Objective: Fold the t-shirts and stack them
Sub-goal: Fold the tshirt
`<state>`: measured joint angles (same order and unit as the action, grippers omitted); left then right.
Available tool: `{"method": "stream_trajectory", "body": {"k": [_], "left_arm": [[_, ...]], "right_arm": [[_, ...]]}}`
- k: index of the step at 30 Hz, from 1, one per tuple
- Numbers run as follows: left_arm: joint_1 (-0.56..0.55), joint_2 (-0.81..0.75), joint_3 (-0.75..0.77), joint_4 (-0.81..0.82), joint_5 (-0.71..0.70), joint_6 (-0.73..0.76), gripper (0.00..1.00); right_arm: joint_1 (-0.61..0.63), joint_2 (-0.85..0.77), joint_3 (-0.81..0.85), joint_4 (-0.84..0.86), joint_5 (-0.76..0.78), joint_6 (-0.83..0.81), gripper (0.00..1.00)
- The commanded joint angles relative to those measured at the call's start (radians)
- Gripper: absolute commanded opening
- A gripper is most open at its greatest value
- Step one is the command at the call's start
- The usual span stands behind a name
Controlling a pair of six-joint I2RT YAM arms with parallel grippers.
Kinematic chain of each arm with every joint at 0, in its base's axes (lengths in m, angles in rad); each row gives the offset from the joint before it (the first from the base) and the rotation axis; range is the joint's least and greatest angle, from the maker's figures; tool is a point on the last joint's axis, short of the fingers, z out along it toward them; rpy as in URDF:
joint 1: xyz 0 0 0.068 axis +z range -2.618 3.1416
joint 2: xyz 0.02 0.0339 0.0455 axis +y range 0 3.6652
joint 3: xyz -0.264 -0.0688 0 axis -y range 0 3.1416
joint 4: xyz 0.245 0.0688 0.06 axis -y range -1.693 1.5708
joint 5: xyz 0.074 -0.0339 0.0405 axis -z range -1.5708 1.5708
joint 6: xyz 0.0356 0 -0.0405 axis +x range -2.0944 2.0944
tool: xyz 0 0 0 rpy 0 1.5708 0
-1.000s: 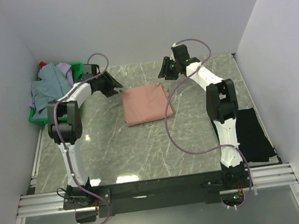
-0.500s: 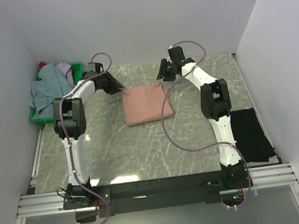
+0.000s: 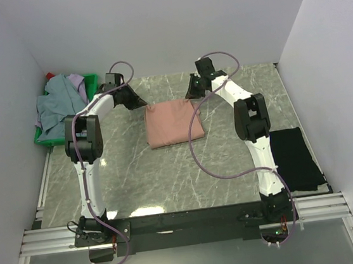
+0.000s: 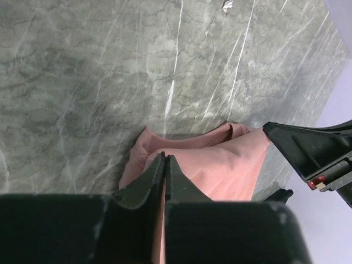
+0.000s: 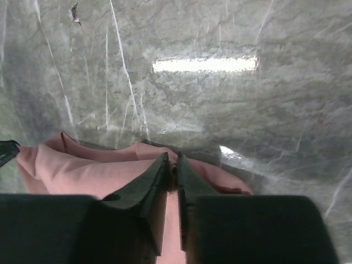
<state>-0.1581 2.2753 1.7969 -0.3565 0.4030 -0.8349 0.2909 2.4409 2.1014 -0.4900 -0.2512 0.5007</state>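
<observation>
A salmon-pink t-shirt (image 3: 172, 123) lies folded into a rectangle in the middle of the marble table. My left gripper (image 3: 140, 103) is at its far left corner, jaws shut on the pink cloth (image 4: 225, 165), with the fingertips (image 4: 164, 160) pressed together over the hem. At the far right corner my right gripper (image 3: 191, 95) pinches a bunched fold of the same shirt (image 5: 82, 170) between its fingertips (image 5: 186, 165). A black t-shirt (image 3: 297, 158) lies folded flat at the right edge. Grey-blue (image 3: 56, 107) and lavender (image 3: 78, 84) t-shirts are heaped at the far left.
A green plastic crate (image 3: 47, 140) holds the heaped shirts in the far left corner, against the white walls. The right arm's purple cable (image 3: 197, 148) loops across the pink shirt's right side. A metal rail (image 3: 187, 223) runs along the near edge.
Both grippers have moved inward and down onto the pink shirt's far corners. Both have closed from open onto the cloth.
</observation>
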Motion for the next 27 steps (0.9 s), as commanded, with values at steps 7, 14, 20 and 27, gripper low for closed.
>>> {"method": "stream_trajectory", "body": {"k": [7,14,20,27], "left_arm": [[-0.008,-0.036,-0.002,0.051,0.033,-0.009,0.01],[-0.009,-0.102,-0.034,0.071,0.048,-0.016,0.01],[-0.026,-0.129,-0.036,0.074,0.060,-0.021,0.01],[-0.044,-0.053,0.034,0.062,0.085,-0.035,0.01]], "right_arm": [[0.013,-0.126,-0.056,0.042,0.024,0.019,0.00],[0.013,-0.264,-0.144,0.064,0.036,0.024,0.00],[0.011,-0.362,-0.245,0.082,0.055,0.029,0.00],[-0.009,-0.385,-0.359,0.105,0.096,0.030,0.00]]}}
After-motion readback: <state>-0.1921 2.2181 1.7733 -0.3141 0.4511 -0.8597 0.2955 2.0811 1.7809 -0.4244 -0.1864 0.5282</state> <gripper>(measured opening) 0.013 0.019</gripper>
